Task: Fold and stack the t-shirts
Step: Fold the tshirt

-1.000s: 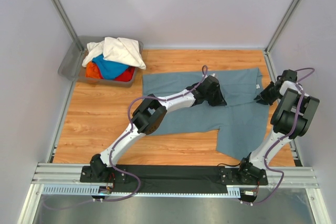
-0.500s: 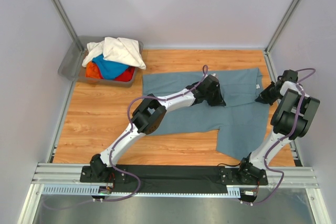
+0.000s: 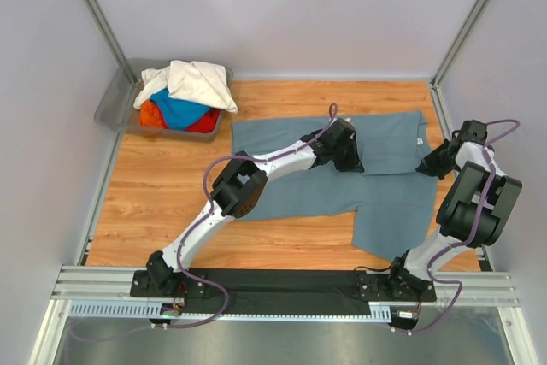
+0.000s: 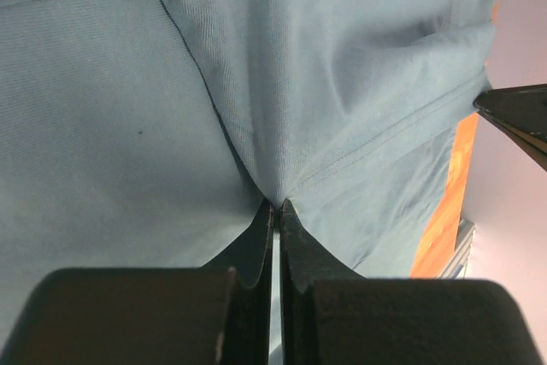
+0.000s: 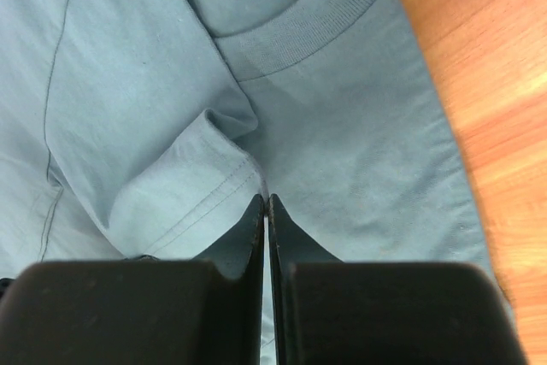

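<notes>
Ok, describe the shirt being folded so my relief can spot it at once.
On the wooden tabletop, look right of centre: the slate grey-blue t-shirt lies spread out. Unlike the cream, blue and red-orange shirts heaped in the grey bin at the far left corner, it is the only one laid out.

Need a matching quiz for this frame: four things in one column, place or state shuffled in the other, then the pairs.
Column A
1. slate grey-blue t-shirt
2. cream-white shirt
3. left pincer
4. right pincer

Column B
a. shut on a cloth fold beside the collar
b. spread on the wooden table
c. on top of the pile in the grey bin
d. shut on a pinch of cloth near the shirt's middle

Pairs: 1-b, 2-c, 3-d, 4-a
</notes>
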Robot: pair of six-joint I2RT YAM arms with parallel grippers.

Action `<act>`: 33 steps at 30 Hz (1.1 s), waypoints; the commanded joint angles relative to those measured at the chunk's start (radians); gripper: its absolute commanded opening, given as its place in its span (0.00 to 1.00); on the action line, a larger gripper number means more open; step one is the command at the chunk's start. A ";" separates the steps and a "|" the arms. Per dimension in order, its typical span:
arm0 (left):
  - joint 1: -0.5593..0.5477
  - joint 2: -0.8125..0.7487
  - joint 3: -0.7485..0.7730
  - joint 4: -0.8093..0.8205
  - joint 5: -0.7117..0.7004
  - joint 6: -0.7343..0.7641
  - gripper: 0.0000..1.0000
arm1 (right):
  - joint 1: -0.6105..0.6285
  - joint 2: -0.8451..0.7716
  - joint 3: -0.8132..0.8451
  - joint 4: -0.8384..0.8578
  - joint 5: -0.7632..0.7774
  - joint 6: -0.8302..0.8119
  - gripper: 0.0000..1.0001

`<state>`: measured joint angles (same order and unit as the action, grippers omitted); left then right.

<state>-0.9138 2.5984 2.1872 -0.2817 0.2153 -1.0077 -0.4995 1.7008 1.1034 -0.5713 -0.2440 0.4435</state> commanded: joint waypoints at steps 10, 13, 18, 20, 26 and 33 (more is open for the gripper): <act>0.023 -0.116 -0.020 -0.065 0.038 0.057 0.00 | -0.007 -0.047 -0.051 -0.036 0.035 0.017 0.00; 0.029 -0.119 -0.029 -0.068 0.042 0.057 0.00 | -0.007 -0.044 -0.057 -0.045 0.026 0.023 0.00; 0.033 -0.112 -0.044 -0.063 0.062 0.047 0.01 | -0.008 -0.040 -0.053 -0.064 0.032 0.037 0.00; 0.033 -0.110 -0.046 -0.059 0.070 0.046 0.01 | -0.007 -0.040 -0.053 -0.079 0.032 0.046 0.00; 0.039 -0.136 -0.061 -0.070 0.091 0.102 0.27 | -0.007 -0.064 -0.016 -0.177 0.087 0.027 0.00; 0.075 -0.302 -0.135 -0.163 0.070 0.282 0.50 | -0.005 -0.159 0.022 -0.288 0.138 0.038 0.35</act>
<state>-0.8654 2.4554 2.0537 -0.3969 0.2867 -0.8433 -0.5007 1.6032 1.0683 -0.8139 -0.1444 0.4782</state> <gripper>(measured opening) 0.488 0.305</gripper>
